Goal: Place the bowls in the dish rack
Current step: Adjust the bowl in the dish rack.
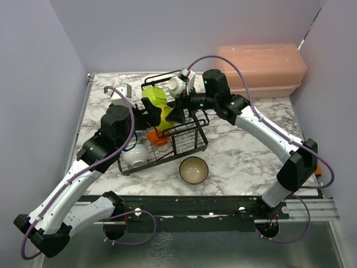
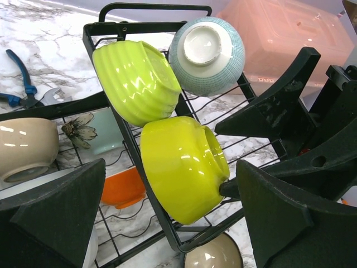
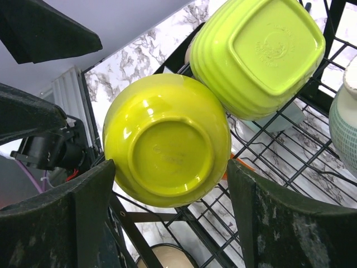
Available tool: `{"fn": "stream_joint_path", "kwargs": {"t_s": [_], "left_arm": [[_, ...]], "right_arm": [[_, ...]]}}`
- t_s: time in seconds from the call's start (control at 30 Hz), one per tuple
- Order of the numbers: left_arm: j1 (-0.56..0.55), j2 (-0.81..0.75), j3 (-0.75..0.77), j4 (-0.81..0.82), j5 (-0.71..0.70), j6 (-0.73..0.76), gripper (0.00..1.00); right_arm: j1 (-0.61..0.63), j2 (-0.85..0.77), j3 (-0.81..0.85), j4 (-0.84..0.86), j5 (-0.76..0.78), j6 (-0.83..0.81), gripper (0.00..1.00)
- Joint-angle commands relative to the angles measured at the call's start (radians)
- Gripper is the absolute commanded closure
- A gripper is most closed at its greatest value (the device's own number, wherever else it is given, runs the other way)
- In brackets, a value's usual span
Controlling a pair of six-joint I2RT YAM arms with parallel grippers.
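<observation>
black left gripper (image 2: 170, 167) gapes empty at the dish rack (image 1: 187, 145)'s left side, and just beyond it the yellow-green round bowl (image 3: 167, 139) stands on edge on the rack's upper tier, base toward the right gripper (image 3: 172, 164), whose wide jaws straddle it, grip unclear.

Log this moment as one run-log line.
right gripper: astride round yellow-green bowl on dish rack, grip unclear | left gripper: open | off rack: beige bowl

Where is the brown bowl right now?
In the top view, the brown bowl sits upright on the marble table, just off the near right corner of the dish rack.
</observation>
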Motion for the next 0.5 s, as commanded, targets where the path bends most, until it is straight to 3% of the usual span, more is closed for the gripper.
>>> {"fn": "stream_joint_path", "kwargs": {"t_s": [0.0,0.3,0.47], "left_arm": [[0.005,-0.010,0.025,0.046,0.061,0.025,0.01],[0.004,-0.025,0.023,0.108,0.111,0.056,0.01],[0.004,-0.019,0.032,0.162,0.207,0.085,0.02]], "right_arm": [[0.007,-0.052,-0.002,-0.018,0.056,-0.004,0.18],[0.007,-0.067,0.008,-0.009,-0.011,0.036,0.19],[-0.001,-0.074,0.005,0.001,-0.023,0.077,0.19]]}}
